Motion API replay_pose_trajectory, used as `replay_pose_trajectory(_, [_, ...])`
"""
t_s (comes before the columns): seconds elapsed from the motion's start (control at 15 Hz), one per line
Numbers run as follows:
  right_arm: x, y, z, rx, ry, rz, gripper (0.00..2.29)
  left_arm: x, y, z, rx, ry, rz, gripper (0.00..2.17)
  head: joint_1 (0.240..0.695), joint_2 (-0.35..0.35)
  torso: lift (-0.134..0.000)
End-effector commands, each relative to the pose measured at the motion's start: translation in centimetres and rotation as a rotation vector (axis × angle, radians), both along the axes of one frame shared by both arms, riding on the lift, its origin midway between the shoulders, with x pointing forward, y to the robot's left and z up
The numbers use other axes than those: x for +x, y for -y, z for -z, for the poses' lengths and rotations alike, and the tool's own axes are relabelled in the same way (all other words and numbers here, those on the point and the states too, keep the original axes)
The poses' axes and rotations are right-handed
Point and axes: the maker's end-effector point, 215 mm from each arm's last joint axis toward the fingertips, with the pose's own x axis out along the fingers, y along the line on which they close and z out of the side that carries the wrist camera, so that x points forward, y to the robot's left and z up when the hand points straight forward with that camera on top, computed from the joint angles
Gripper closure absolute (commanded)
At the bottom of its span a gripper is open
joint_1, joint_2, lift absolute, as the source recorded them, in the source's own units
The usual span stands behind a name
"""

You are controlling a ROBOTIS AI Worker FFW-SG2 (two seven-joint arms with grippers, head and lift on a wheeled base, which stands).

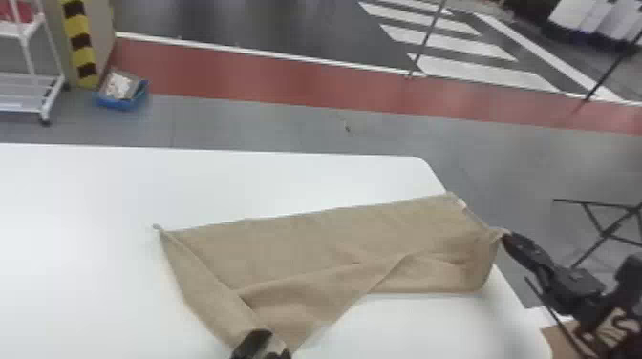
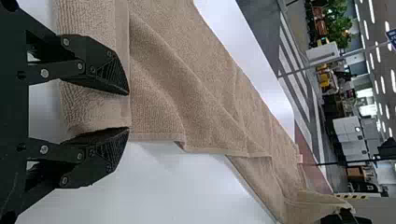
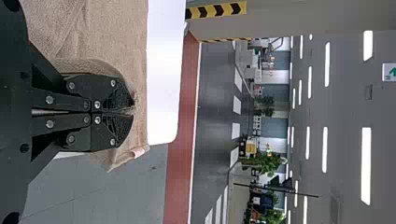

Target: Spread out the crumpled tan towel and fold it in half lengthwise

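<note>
The tan towel (image 1: 310, 243) lies stretched across the white table, its left end folded over along a slanting edge and its near side creased and doubled. At its near left corner is my left gripper (image 1: 262, 351); in the left wrist view that left gripper (image 2: 129, 111) stands open, the towel (image 2: 187, 84) passing behind its fingers. My right gripper (image 1: 507, 236) is at the table's right edge; in the right wrist view the right gripper (image 3: 133, 111) is shut on the towel (image 3: 116, 42), which bunches at the fingertips.
The white table (image 1: 95, 191) ends at the right beneath the towel, with grey floor beyond. A blue bin (image 1: 122, 95) and a white rack (image 1: 45, 95) stand on the floor at the far left. A black folding stand (image 1: 606, 229) is at the right.
</note>
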Motion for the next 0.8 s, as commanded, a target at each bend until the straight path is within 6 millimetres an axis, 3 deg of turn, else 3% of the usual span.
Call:
replay_pose_trajectory(0.0, [0.0,0.0,0.0,0.0,0.002,0.002,1.51,0.4,-0.3,-0.1,0.005,0.012,-0.019,1.19,0.695,-0.35,-0.124])
replay_pose_trajectory(0.27, [0.0,0.1,-0.1,0.003,0.005,0.002,1.51,0.6,-0.4,-1.1,-0.009,0.028,-0.029,1.26,0.695,-0.35,-0.124])
replay_pose_trajectory(0.47, [0.0,0.2,-0.4,0.003,0.01,0.003,1.51,1.6,-0.8,-3.2,-0.054,0.06,-0.06,1.26,0.695,-0.35,-0.124])
replay_pose_trajectory(0.73, [0.0,0.0,-2.1,-0.013,0.031,-0.013,1.51,5.1,-6.2,-6.9,-0.069,0.144,-0.224,1.26,0.695,-0.35,-0.124])
